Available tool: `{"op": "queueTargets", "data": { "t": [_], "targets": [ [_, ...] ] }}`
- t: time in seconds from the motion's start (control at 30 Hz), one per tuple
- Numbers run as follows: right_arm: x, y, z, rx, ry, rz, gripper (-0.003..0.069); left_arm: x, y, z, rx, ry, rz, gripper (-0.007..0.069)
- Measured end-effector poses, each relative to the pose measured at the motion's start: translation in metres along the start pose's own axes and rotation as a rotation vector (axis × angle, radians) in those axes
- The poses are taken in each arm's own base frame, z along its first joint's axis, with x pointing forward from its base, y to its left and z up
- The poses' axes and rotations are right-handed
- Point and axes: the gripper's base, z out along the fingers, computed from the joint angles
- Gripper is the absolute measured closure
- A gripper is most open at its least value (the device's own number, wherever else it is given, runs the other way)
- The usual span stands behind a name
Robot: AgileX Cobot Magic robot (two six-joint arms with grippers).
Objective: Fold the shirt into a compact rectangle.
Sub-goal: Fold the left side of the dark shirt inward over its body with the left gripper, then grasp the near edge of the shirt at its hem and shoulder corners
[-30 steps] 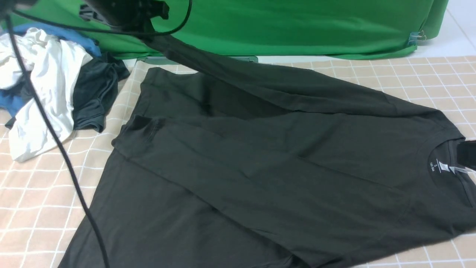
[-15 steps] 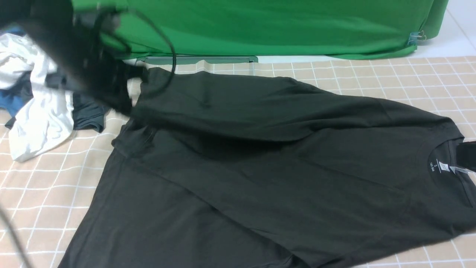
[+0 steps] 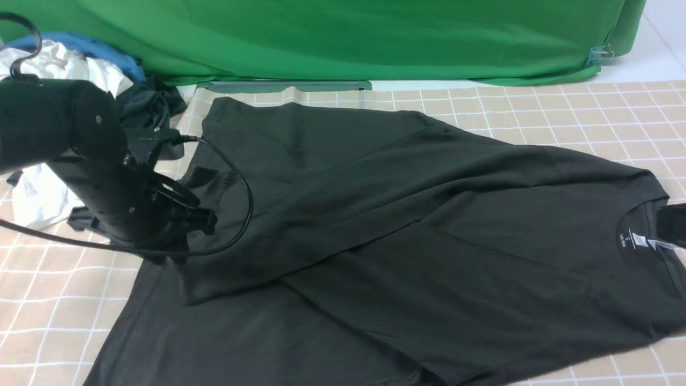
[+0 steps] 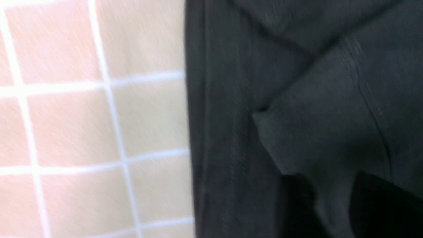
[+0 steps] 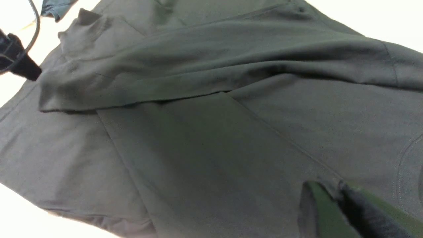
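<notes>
The dark green-black shirt (image 3: 407,241) lies spread on the checked table cover (image 3: 536,112), with its collar and white label (image 3: 638,239) at the right. One long sleeve (image 3: 343,214) lies slantwise across the body, and its cuff end rests near the shirt's left edge. My left gripper (image 3: 201,222) hangs low over that end. In the left wrist view its jaws (image 4: 330,185) stand apart, open, with sleeve cloth (image 4: 314,132) lying between them. My right gripper (image 3: 672,225) sits by the collar at the right edge. Its fingers (image 5: 333,190) are slightly open above the shirt cloth (image 5: 211,132).
A pile of white, blue and dark grey clothes (image 3: 59,69) lies at the far left, behind my left arm. Along the back hangs a green cloth (image 3: 375,37). The left arm's black cable (image 3: 244,198) loops over the shirt.
My left arm swung down from the back left toward the front, laying the sleeve across the shirt body, and its jaws parted. The right gripper stayed by the collar.
</notes>
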Motion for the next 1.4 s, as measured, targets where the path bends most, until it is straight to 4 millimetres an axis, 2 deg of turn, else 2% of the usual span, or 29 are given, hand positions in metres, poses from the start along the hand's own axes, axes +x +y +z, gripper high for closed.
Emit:
{"op": "queueTargets", "data": {
  "t": [0.13, 0.17, 0.23, 0.4, 0.47, 0.53, 0.57, 0.7, 0.8, 0.87, 1.07, 1.17, 1.2, 1.23, 1.3, 1.33, 1.4],
  "targets": [
    [0.002, 0.001, 0.0, -0.006, 0.02, 0.0, 0.054, -0.004, 0.003, -0.006, -0.035, 0.005, 0.032, 0.0217],
    [0.003, 0.001, 0.0, -0.009, 0.031, 0.0, 0.0536, 0.0, 0.004, -0.008, -0.044, 0.057, 0.035, 0.0173],
    [0.004, 0.001, 0.0, -0.012, 0.041, 0.0, 0.0533, 0.005, 0.004, -0.008, -0.046, 0.116, 0.026, 0.0151],
    [0.006, 0.002, 0.0, -0.02, 0.069, 0.004, 0.0526, 0.031, 0.005, -0.001, -0.052, 0.238, 0.002, 0.0176],
    [0.007, 0.002, 0.0, -0.024, 0.08, 0.006, 0.0522, 0.053, 0.005, 0.0, -0.054, 0.271, -0.007, 0.0218],
    [0.008, 0.002, 0.0, -0.025, 0.084, 0.007, 0.0517, 0.071, 0.006, -0.001, -0.064, 0.278, -0.031, 0.0247],
    [0.008, 0.002, 0.0, -0.025, 0.084, 0.007, 0.0517, 0.072, 0.006, -0.001, -0.065, 0.277, -0.034, 0.0249],
    [0.008, 0.002, 0.0, -0.025, 0.084, 0.007, 0.0515, 0.102, 0.013, -0.001, -0.129, 0.25, -0.064, 0.0244],
    [0.008, 0.002, 0.0, -0.024, 0.083, 0.008, 0.0515, 0.111, 0.014, 0.001, -0.144, 0.227, -0.093, 0.0236],
    [0.007, 0.002, 0.0, -0.023, 0.078, 0.008, 0.0515, 0.117, 0.014, 0.008, -0.141, 0.192, -0.13, 0.0204],
    [0.006, 0.002, 0.0, -0.019, 0.065, 0.009, 0.0515, 0.12, 0.011, 0.021, -0.115, 0.193, -0.222, 0.0176],
    [0.007, 0.002, 0.0, -0.021, 0.072, 0.015, 0.0515, 0.12, 0.01, 0.022, -0.102, 0.195, -0.247, 0.0241],
    [0.008, 0.002, 0.0, -0.026, 0.091, 0.02, 0.0515, 0.119, 0.009, 0.023, -0.091, 0.193, -0.253, 0.0333],
    [0.009, 0.003, 0.0, -0.03, 0.111, 0.025, 0.0515, 0.119, 0.008, 0.023, -0.087, 0.193, -0.25, 0.0377],
    [0.01, 0.004, 0.001, -0.04, 0.174, 0.038, 0.0515, 0.119, 0.007, 0.023, -0.072, 0.188, -0.252, 0.0517],
    [0.009, 0.003, 0.002, -0.043, 0.213, 0.046, 0.0515, 0.118, 0.007, 0.022, -0.069, 0.183, -0.254, 0.0556],
    [0.008, 0.002, 0.005, -0.041, 0.292, 0.055, 0.0515, 0.118, 0.007, 0.019, -0.066, 0.169, -0.252, 0.0586]
  ]
}}
